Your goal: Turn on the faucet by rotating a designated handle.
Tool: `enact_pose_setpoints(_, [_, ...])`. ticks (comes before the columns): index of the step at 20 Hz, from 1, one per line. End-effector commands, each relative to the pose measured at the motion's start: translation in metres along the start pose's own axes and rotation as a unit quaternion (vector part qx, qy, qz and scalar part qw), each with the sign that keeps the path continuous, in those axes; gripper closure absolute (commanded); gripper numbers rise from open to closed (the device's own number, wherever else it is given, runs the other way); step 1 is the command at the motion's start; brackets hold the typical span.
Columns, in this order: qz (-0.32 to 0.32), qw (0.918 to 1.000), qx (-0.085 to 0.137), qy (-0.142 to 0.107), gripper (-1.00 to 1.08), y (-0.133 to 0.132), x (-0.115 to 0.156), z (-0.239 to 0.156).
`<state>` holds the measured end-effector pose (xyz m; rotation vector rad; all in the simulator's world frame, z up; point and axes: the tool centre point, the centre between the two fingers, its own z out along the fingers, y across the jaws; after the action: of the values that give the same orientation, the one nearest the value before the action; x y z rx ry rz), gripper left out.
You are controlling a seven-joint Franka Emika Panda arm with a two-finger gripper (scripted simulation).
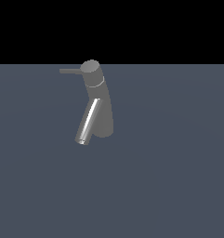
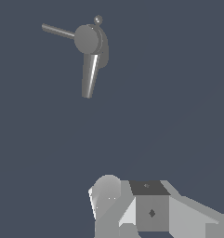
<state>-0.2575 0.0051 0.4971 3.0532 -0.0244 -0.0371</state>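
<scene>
A: Starting with the exterior view, what is sitting there?

B: The faucet [image 1: 100,100] is standing alone on the dark grey-blue tabletop [image 1: 169,176], a little toward the exterior view's left. Its curved body is rising upright to a flat-topped cap, and the shiny spout [image 1: 87,122] is slanting down toward the exterior view's left. The handle [image 1: 70,71], a thin rod, is sticking out sideways from the cap toward the exterior view's left. Nothing is crowding it or blocking the rod. The arm is not showing in this view.

A: Any writing or labels?

B: None that I am able to read.

A: And the wrist view?

B: The camera is looking down on the faucet [image 2: 91,42] from well apart. The handle [image 2: 57,31] and the spout [image 2: 89,76] are both in plain sight. Blocky grey parts of the robot's hand [image 2: 150,209] are filling the near edge, well clear of the faucet. I cannot tell how far the pincer is opened; it is touching nothing that shows.
</scene>
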Motion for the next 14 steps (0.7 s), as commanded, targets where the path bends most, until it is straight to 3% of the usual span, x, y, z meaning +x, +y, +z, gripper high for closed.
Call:
enact_pose_setpoints(1, [0.002, 1.0000, 0.001, 0.002, 1.08, -0.001, 0.000, -0.001])
enact_pose_setpoints(7, [0.026, 0.9995, 0.005, 0.020, 1.08, -0.012, 0.005, -0.007])
enact_pose_setpoints(14, [0.082, 0.9947, 0.018, 0.060, 1.08, -0.037, 0.017, -0.019])
